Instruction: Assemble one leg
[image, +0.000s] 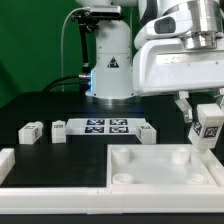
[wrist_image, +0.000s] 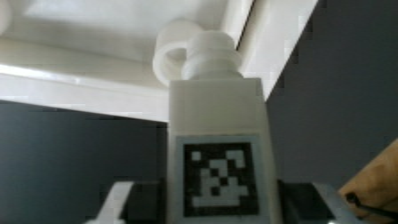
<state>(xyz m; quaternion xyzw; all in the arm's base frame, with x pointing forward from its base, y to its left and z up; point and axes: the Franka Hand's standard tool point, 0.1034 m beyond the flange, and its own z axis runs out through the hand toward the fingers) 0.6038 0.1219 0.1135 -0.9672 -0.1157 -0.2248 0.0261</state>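
Note:
My gripper (image: 204, 113) is shut on a leg (image: 209, 127), a small white block with a black-and-white tag, and holds it upright just above the near right corner of the large white square panel (image: 165, 166). In the wrist view the leg (wrist_image: 217, 140) fills the middle between my two fingers (wrist_image: 128, 200), its round peg end pointing at the panel's corner socket (wrist_image: 183, 50). Three more legs lie on the table in the exterior view: two at the left (image: 30, 131) (image: 58, 128) and one beside the marker board (image: 148, 133).
The marker board (image: 105, 126) lies behind the panel. The robot base (image: 110, 70) stands at the back. A white bracket piece (image: 6, 160) lies at the exterior view's left edge, and a white rail (image: 60, 205) runs along the front.

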